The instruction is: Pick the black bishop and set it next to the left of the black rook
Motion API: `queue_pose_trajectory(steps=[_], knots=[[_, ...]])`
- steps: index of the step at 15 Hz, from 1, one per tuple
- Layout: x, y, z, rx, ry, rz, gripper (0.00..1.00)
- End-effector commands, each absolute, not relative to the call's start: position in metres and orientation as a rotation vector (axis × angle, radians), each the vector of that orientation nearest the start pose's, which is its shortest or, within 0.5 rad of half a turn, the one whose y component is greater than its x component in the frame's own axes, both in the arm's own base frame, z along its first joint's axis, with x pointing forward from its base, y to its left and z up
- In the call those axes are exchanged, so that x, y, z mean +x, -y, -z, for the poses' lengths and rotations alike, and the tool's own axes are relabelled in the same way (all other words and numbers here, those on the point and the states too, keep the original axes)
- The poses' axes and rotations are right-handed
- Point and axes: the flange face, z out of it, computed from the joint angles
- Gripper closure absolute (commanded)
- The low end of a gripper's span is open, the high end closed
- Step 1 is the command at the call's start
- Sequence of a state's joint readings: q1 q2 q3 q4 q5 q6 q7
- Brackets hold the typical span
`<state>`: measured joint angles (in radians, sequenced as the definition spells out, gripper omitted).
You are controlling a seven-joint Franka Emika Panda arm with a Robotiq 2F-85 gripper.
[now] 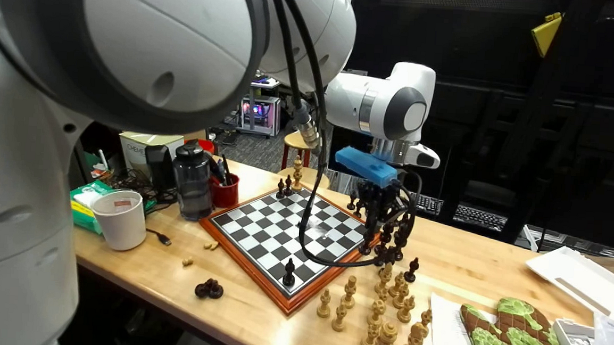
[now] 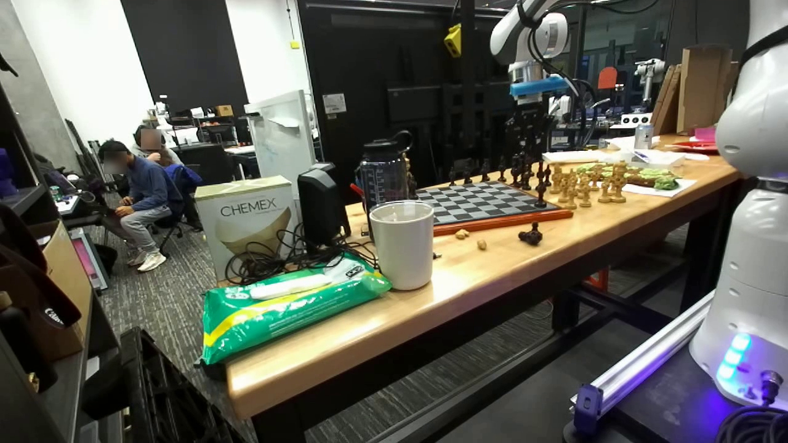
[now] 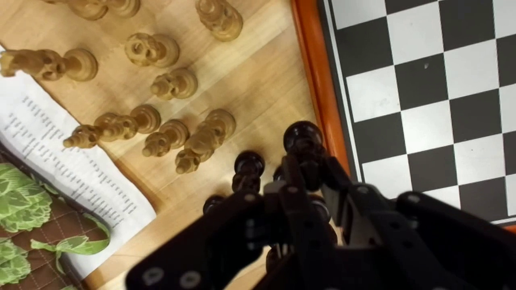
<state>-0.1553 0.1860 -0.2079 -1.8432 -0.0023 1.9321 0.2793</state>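
Observation:
In the wrist view my gripper (image 3: pixel 309 163) is closed around a dark chess piece (image 3: pixel 303 136), with one finger on each side of it. The base of that piece shows beside the board's wooden rim; whether it touches the table I cannot tell. Its head is too dark to confirm it as the black bishop. Other dark pieces, such as this one (image 3: pixel 248 169), crowd under and beside the fingers. A single dark piece (image 1: pixel 289 273) stands on a corner of the chessboard (image 1: pixel 258 265). Which piece is the black rook I cannot tell.
Several light wooden pieces (image 1: pixel 350 292) stand close to the dark group. A dark piece (image 2: pixel 530 234) lies near the table's front edge. A white mug (image 2: pixel 403 246), a water bottle (image 1: pixel 192 181) and a patterned oven mitt (image 1: pixel 515 334) are around the board.

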Motion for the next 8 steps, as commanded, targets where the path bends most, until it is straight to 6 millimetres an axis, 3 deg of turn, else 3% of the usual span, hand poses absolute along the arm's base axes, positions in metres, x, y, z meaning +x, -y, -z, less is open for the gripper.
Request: queue_pose_trajectory(steps=[1,8], knots=[[0.553,0.220,-0.447,-3.030,-0.948,-0.164,0.95],[0.544,0.231,-0.479,-3.051,-0.930,-0.095,0.95]])
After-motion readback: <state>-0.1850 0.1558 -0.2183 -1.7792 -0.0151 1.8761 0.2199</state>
